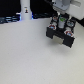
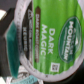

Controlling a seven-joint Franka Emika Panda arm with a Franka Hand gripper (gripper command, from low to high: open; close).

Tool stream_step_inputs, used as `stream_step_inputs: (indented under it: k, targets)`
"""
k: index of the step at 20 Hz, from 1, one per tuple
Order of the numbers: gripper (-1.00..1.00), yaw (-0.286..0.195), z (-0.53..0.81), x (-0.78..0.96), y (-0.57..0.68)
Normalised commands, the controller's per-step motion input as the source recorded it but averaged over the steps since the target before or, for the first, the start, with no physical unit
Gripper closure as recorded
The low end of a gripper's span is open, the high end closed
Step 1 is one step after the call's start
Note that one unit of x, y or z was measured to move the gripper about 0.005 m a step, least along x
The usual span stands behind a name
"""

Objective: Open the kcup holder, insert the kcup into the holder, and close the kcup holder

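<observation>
The kcup holder (image 1: 61, 34) is a black boxy device with pale details, standing on the white table at the exterior view's upper right. My gripper (image 1: 61, 18) hangs right over its top. The kcup (image 2: 50, 35) fills the wrist view: a white cup with a green lid printed "DARK MAGIC", held very close to the camera. In the exterior view a small green spot, the kcup (image 1: 60, 21), shows between the fingers just above the holder. The gripper looks shut on the kcup. The fingers themselves are blurred, and whether the holder's lid is open cannot be told.
A taller white cylinder with a dark mark (image 1: 25, 10) stands at the back, toward the exterior view's left, in front of a dark background strip. The white table (image 1: 30, 60) stretches in front of the holder.
</observation>
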Motion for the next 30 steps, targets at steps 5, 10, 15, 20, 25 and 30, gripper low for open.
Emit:
stream_step_inputs:
  k: [5,10,15,20,25,30]
  targets:
    - [1.0,0.026,-0.13,0.06,0.1]
    - [-1.0,0.048,0.01,0.08,0.14]
    - [-1.0,0.066,0.18,0.1,0.12]
    - [-1.0,0.09,0.34,0.15,0.04]
    - [-1.0,0.101,0.57,0.22,-0.15]
    - [-1.0,0.101,0.52,0.34,-0.33]
